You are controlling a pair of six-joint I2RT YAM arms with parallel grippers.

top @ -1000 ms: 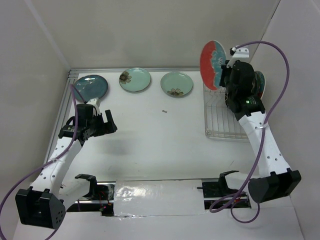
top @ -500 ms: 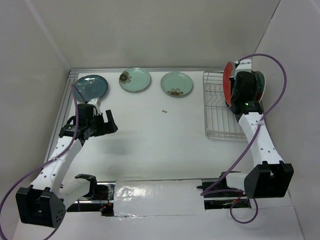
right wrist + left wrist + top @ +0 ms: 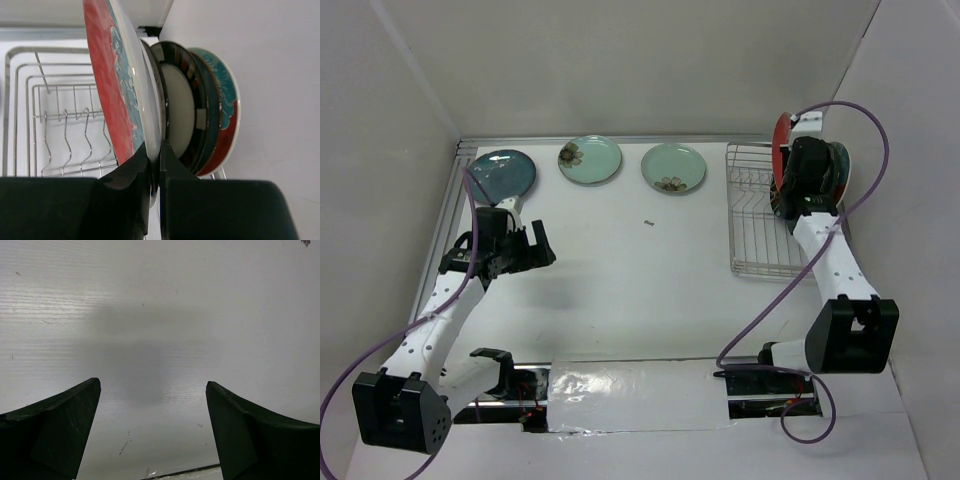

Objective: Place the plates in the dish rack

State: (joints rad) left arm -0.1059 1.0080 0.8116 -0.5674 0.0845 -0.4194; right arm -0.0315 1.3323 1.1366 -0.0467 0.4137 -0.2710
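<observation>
The right arm has been swinging the red plate [image 3: 107,75] down from high over the rack [image 3: 752,215]. A second ago the plate was tipped up with its face showing. Now it is standing on edge at the rack's 3 o'clock side, just beside the striped plate [image 3: 182,107] and the others already parked behind it. The right claw [image 3: 155,165] is clamped together on the red plate's rim. From here I cannot tell whether the plate's edge is seated between the wires yet. If it is, this plate looks nearly loaded, with only the letting go left.

That arm is reaching up from its base at 5 o'clock, stretched long, with the wrist turned over the rack's far right corner.

The left arm has not been budging. It is bent over the table [image 3: 650,280] at 9 o'clock, with the left claw [image 3: 152,385] spread wide apart above bare surface, holding nothing.

Three more are still lying flat along the far edge: a dark teal plate [image 3: 502,172] at 10 o'clock, a mint plate [image 3: 590,159] at 11 and a second mint plate [image 3: 673,167] at 12.
</observation>
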